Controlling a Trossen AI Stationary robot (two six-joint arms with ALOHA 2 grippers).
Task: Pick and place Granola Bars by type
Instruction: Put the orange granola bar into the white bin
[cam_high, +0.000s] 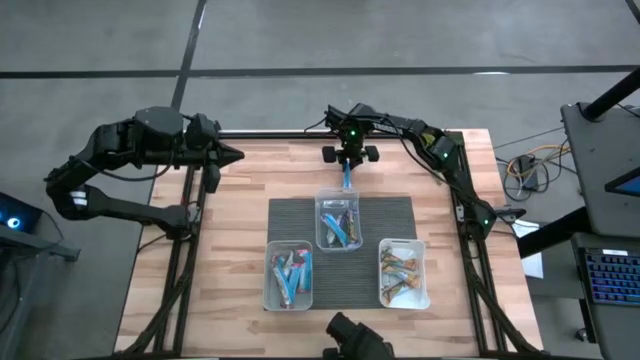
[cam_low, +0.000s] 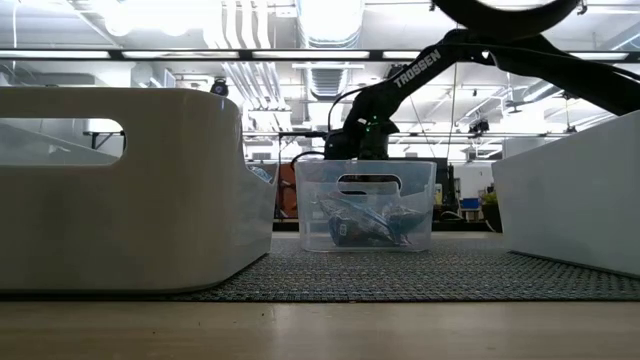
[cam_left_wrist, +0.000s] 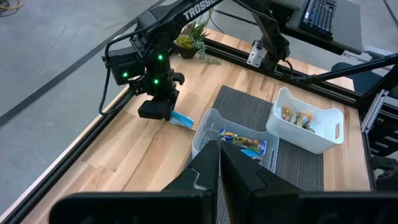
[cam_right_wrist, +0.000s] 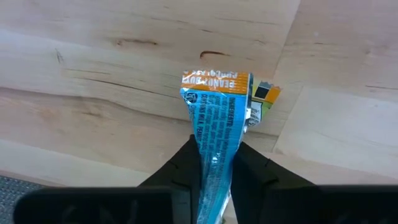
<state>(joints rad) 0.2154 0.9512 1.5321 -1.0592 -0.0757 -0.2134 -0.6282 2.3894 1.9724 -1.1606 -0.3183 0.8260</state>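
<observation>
Right gripper (cam_high: 346, 172) pinches a shiny blue wrapped granola bar with an orange end (cam_right_wrist: 217, 118) above bare wood, just beyond the clear plastic tub of mixed bars (cam_high: 338, 222) on the dark ribbed mat (cam_high: 400, 218). Left gripper (cam_high: 235, 155) hangs at the table's far left edge, fingers pressed together.

Three tubs (cam_high: 338, 222) on a mat (cam_high: 284, 220) mid-table, bars (cam_high: 339, 228) inside each.
</observation>
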